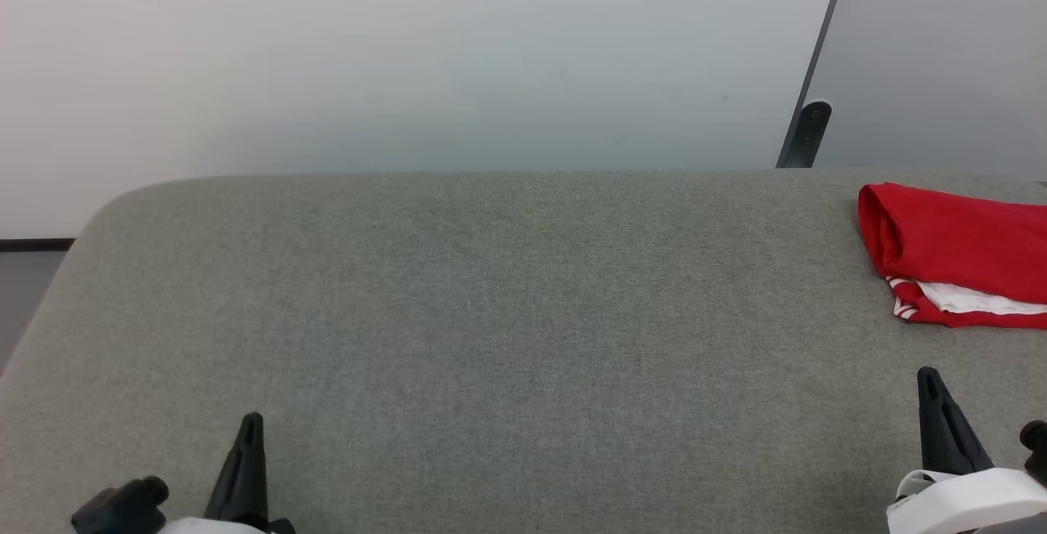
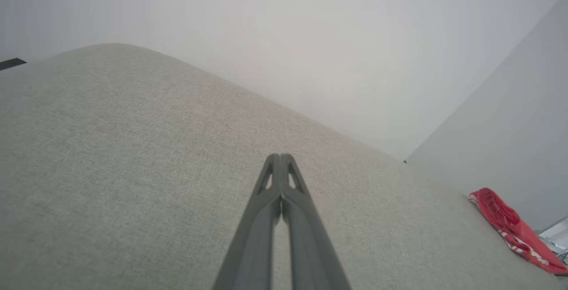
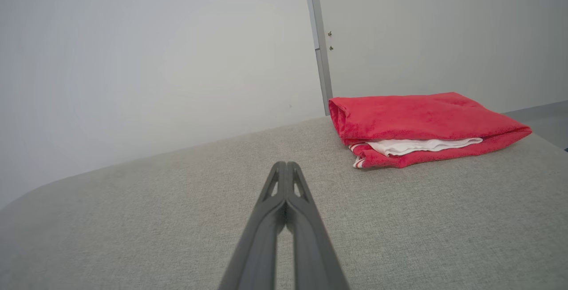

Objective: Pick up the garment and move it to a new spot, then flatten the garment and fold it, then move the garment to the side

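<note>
Now, garment's place: the garment [image 1: 957, 248] lies folded on the far right of the grey table [image 1: 491, 313], close to the back edge, and the right border of the head view cuts it off.
Long axis: it runs left to right across the head view, roughly along the table's back edge.
Fold and open side: the rounded fold faces left toward the table's middle. The layered edges, with a white sleeve and striped trim peeking out, face the robot.
Right hand: the right hand [image 1: 932, 395] has its fingers pressed together on nothing. It sits low at the near edge, with the garment ahead and slightly to the right, apart from the fingertips.
Left hand: the left hand [image 1: 248, 436] is likewise closed and empty, well apart from the garment, which lies far off to its right across bare table.
Nearer arm: clearly the right.
Task stage, as a judgement: folded and set to the side, so the work looks finished or nearly so.
Any further move, as a judgement: it would fall to the right hand, which must first open and then reach forward onto the near layered edge.
</note>
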Available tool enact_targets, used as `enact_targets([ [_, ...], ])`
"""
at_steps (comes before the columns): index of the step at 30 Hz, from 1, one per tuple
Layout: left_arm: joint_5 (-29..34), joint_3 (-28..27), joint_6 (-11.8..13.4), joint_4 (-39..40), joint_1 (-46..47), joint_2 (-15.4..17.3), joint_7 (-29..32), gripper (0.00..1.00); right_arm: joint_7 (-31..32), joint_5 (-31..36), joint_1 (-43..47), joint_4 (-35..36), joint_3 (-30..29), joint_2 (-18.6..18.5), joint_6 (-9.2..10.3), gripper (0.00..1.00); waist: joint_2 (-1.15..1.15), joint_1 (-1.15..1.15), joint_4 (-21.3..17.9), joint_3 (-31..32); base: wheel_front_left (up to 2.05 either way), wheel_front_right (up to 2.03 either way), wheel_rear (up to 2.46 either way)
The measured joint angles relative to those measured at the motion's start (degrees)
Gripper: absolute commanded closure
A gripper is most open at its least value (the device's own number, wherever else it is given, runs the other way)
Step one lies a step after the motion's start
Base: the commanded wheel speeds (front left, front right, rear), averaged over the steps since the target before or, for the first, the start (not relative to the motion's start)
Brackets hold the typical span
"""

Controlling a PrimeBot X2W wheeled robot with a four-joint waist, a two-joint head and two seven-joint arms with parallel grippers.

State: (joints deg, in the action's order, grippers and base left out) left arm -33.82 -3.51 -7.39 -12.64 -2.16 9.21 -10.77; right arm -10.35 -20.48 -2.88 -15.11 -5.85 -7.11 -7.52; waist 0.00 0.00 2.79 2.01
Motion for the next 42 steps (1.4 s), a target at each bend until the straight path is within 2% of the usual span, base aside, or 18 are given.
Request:
enact_targets([
  [19,-14.91,-0.66,0.01,-0.42,2.16,-1.67,4.37,1.0,4.11,-18.35,-0.43,0.48,0.04,0.9,0.0,1.0,0.0,0.0,-0.48,-0.38,0.0,0.0,0.0],
  [42,-29.29,-1.45,0.01,-0.77,4.26,-3.21,8.73,1.0,8.43,-36.02,-1.24,0.65,-0.16,2.04,0.0,1.0,0.0,0.0,-1.06,-0.83,0.0,0.0,0.0],
])
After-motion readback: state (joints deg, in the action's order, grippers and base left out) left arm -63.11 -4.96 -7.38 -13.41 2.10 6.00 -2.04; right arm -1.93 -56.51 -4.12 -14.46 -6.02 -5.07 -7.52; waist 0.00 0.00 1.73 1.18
